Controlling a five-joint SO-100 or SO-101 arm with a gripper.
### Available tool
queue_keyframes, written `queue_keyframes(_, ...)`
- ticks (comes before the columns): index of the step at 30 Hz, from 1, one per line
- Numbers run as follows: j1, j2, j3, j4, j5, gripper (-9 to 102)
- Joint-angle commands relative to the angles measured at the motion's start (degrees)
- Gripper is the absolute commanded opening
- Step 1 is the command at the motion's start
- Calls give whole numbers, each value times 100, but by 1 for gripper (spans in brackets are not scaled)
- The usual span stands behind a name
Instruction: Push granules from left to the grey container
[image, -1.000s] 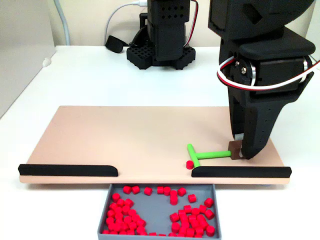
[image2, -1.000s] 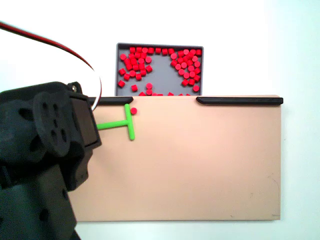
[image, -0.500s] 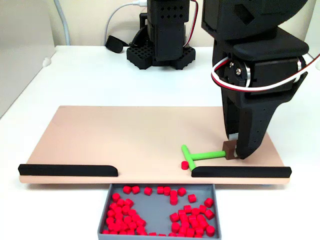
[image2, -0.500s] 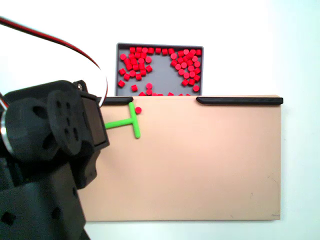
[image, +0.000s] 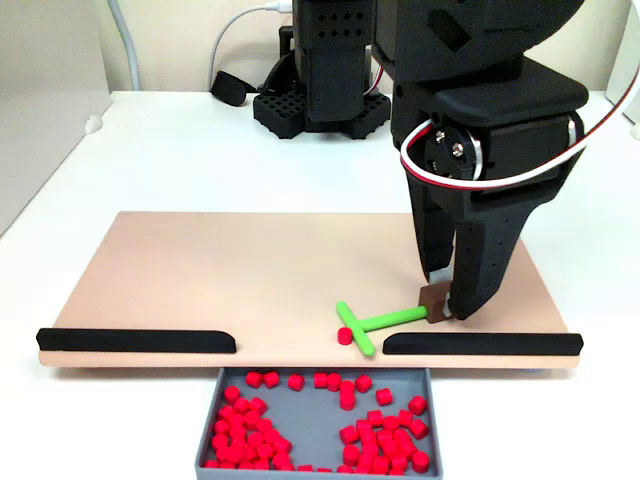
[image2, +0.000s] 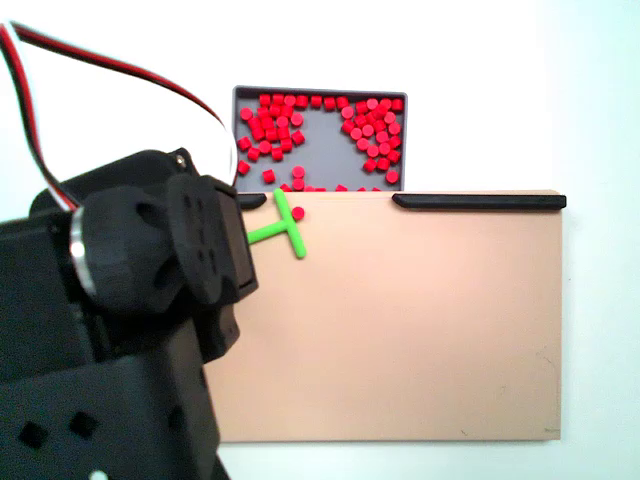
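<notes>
The gripper (image: 447, 305) is clamped on the brown end of a green T-shaped pusher (image: 364, 324). One granule (image: 344, 336) touches its crossbar on the board (image: 250, 270) — just beside the grey container (image: 316, 408), which holds many more.

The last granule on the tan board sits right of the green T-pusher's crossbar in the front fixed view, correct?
No. In that fixed view the granule lies left of the green T-pusher crossbar, touching it, on the tan board by the gap.

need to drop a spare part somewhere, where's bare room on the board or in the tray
The board is bare left of the green pusher, behind the left black strip. The tray has one bare grey patch mid-floor; granules crowd its sides. The pusher's crossbar and one granule crowd the gap.
</notes>
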Motion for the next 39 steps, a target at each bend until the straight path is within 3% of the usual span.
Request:
queue_keyframes(1, 132, 114, 35, -18, -378, 0)
queue_keyframes(7, 316, 132, 35, -18, -1116, 0)
queue_keyframes(15, 527, 325, 35, -88, -2883, 0)
queue_keyframes(20, 448, 932, 229, -18, -3261, 0)
queue_keyframes(26, 193, 3006, 2417, -18, -4087, 0)
queue_keyframes(31, 387, 4693, 4430, -105, -5616, 0)
queue_keyframes(39, 729, 6319, 6267, -343, -7225, 0)
